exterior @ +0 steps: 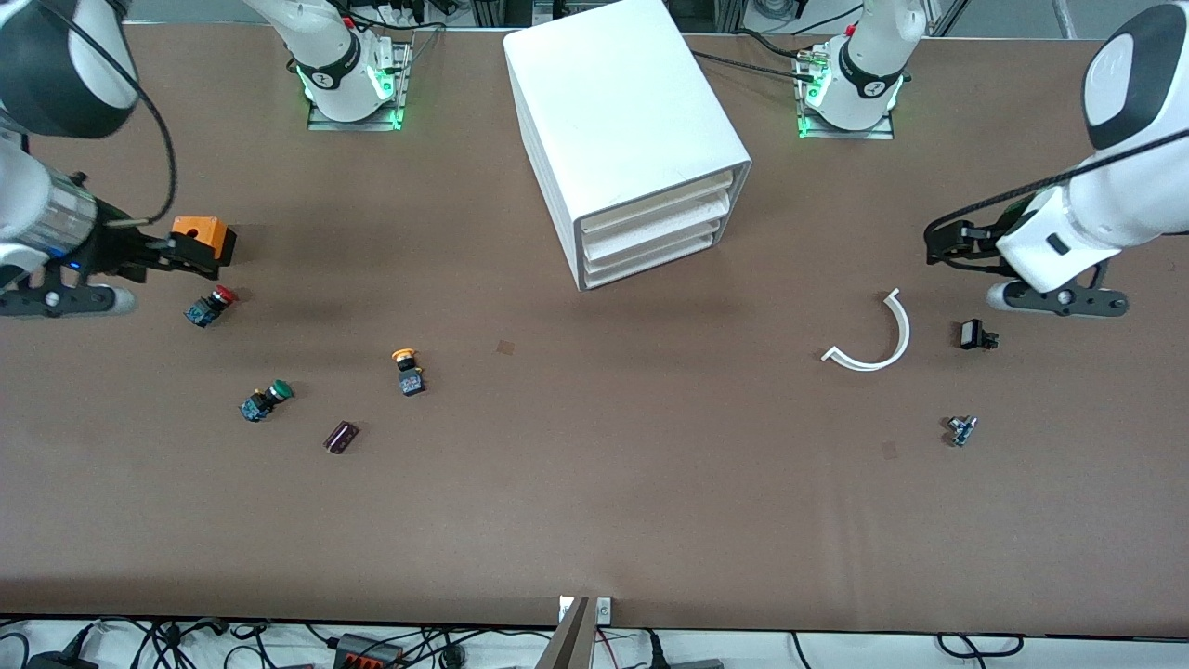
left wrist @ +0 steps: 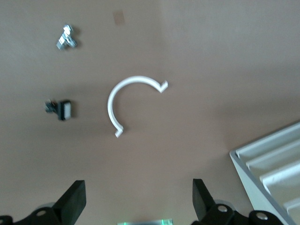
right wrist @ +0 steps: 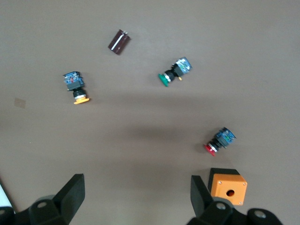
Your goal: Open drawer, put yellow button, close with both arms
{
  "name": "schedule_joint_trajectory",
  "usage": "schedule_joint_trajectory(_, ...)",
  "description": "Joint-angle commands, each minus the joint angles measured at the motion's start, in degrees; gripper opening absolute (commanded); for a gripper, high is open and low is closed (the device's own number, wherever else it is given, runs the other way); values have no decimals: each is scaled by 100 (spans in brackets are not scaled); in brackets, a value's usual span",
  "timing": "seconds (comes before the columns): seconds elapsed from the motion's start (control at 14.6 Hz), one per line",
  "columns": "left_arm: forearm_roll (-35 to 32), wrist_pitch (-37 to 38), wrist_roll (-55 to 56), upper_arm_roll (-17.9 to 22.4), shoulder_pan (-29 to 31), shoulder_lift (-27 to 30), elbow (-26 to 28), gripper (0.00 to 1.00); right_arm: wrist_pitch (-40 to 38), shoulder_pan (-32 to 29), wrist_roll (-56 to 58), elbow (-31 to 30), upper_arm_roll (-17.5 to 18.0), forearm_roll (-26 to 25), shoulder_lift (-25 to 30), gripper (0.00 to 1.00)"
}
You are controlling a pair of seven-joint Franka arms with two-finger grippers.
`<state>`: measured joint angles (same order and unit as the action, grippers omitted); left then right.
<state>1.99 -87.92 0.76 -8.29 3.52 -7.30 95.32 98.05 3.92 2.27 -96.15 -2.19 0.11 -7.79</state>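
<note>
drawer [exterior: 661, 206] shut in cabinet [exterior: 622, 130], yellow button [exterior: 407, 370] outside

Both arms are running off the front view's edges, the right arm [exterior: 46, 139] at one side and the left arm [exterior: 1105, 186] at the other. The cabinet [left wrist: 274, 171] is showing only a corner in the left wrist view. The small metal part [exterior: 961, 430] is staying too tiny to identify.

Front camera high, facing your robots, whole table [exterior: 594, 520] seen. Wrist cameras look down, closer. Left shares cabinet [left wrist: 274, 171]; right shares buttons.
</note>
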Motion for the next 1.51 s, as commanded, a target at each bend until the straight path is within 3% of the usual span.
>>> schedule_joint_trajectory(0.0,397,625,-93,-6,-53,-411,-198,100,133,213,1,421,-1,86,-555,100)
schedule_joint_trajectory(0.14,958,811,-233,-50,-97,-693,-189,100,494,555,28,422,-1,68,-775,100)
schedule_joint_trajectory(0.34,2107,794,-1425,-67,-2,-1044,-75,100,898,1004,-25,422,-10,68,-1205,100)
schedule_joint_trajectory(0.69,4841,541,-3219,-67,193,-1213,1161,100,1479,1287,-34,413,-1,103,-1909,100)
schedule_joint_trajectory(0.82,5563,303,-4245,-67,123,-1300,1558,100,1716,1330,-25,422,-1,409,-2164,100)
schedule_joint_trajectory(0.89,5854,293,-4668,-85,105,-1405,1673,100,1856,1339,-7,413,-1,481,-2278,100)
schedule_joint_trajectory(1.1,6462,136,-5190,-260,-35,-1485,2112,88,2190,1454,28,413,-1,455,-2612,100)
schedule_joint_trajectory(1.44,6797,-304,-5806,-761,-62,-1608,2693,75,2403,1524,19,413,-1,464,-3052,100)
